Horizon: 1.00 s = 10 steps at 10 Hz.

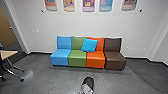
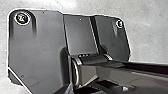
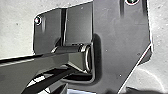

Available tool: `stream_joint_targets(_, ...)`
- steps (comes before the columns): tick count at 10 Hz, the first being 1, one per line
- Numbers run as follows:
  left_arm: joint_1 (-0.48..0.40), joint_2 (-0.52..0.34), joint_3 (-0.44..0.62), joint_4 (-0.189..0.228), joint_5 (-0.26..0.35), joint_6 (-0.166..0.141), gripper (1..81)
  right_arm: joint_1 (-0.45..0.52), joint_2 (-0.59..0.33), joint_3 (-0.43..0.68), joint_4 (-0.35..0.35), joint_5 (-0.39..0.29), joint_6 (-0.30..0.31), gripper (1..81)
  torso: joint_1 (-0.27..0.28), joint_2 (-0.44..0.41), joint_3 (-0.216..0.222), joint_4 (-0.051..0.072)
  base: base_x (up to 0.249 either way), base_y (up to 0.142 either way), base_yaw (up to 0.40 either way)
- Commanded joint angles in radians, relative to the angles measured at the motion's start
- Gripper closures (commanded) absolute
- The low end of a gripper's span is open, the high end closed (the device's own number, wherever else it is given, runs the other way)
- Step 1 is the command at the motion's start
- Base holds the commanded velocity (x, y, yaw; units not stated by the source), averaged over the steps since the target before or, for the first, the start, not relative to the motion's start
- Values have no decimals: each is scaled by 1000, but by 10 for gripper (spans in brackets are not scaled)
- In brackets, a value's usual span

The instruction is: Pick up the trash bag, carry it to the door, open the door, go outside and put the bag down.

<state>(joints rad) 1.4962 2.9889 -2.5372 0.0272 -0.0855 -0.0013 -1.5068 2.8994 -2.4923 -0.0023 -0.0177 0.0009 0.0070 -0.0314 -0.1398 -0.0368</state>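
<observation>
On the grey floor (image 1: 45,80) before the blue, green, orange and brown seats (image 1: 77,58) | black rounded bundle with crumpled pale front (image 1: 88,81), probably the trash bag | likely light, limp, slippery; best taken by its top | both jaws: can't tell, from here

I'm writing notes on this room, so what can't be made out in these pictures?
- Posters: tops cut off by the head view's top edge.
- Door: cut off by the head view's left edge.
- Orange seat: part of its back hidden by the pillow, head view.
- Dark thing: cut off by the head view's bottom edge; can't tell what it is.
</observation>
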Motion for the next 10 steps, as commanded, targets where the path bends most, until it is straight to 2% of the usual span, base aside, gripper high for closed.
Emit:
stream_joint_targets(1, -34, 1, 11, 5, 55, 1, 10, 32, -7, 9, -15, -62, -7, 10, 0, 0, 0, 0, 104, 0, 0)
stream_joint_targets(3, -33, 1, 11, 7, 55, 1, 10, 32, -7, 9, -15, -61, -7, 10, 0, 0, 0, 0, 109, 0, 0)
stream_joint_targets(10, -34, 1, 11, 7, 55, 1, 10, 32, -7, 6, -15, -62, -7, 10, 0, 0, 0, 0, 123, -69, 0)
